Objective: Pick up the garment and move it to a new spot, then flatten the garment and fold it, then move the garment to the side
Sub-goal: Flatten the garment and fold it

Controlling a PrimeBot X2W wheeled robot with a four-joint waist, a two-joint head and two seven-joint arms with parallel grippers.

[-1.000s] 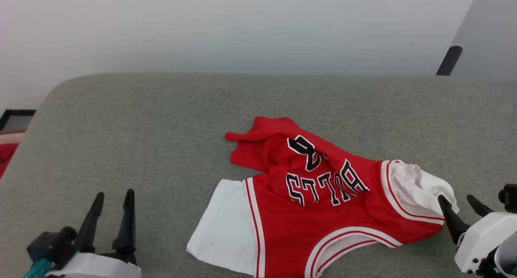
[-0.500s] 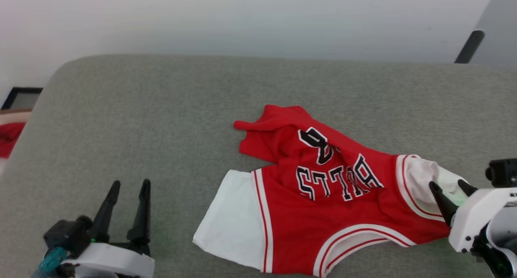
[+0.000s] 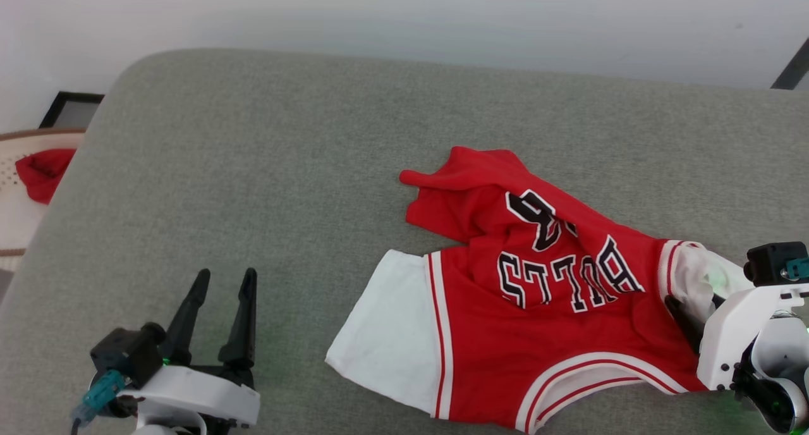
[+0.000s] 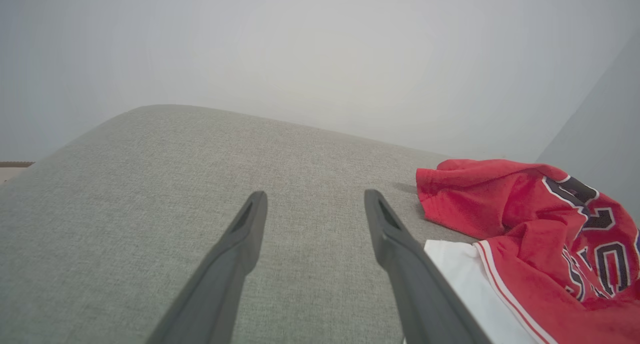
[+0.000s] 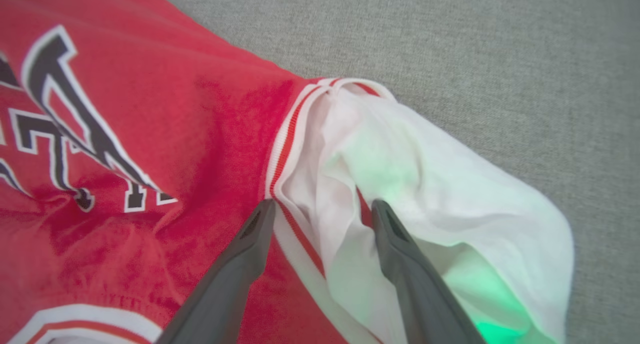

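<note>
The garment (image 3: 537, 296), a red jersey with white sleeves and black lettering, lies crumpled and half spread on the grey cushion (image 3: 253, 169). My right gripper (image 3: 692, 308) is over its right-hand white sleeve (image 5: 425, 184). In the right wrist view the open right gripper (image 5: 322, 206) straddles the red-and-white striped seam, gripping nothing. My left gripper (image 3: 226, 277) is open above bare cushion, left of the garment's other white sleeve (image 3: 385, 334). In the left wrist view the left gripper (image 4: 315, 194) is apart from the garment (image 4: 525, 219).
The cushion's rounded left corner drops off at the upper left. Beyond it a pale woven basket (image 3: 12, 220) holds a small red cloth (image 3: 41, 169), beside a black frame (image 3: 69, 109). A dark pole (image 3: 790, 74) leans at the upper right. A white wall rises behind.
The head camera has turned, shifting the whole picture. My right gripper has moved from the sleeve's outer edge in over the sleeve to its striped seam. The garment lies as before.
</note>
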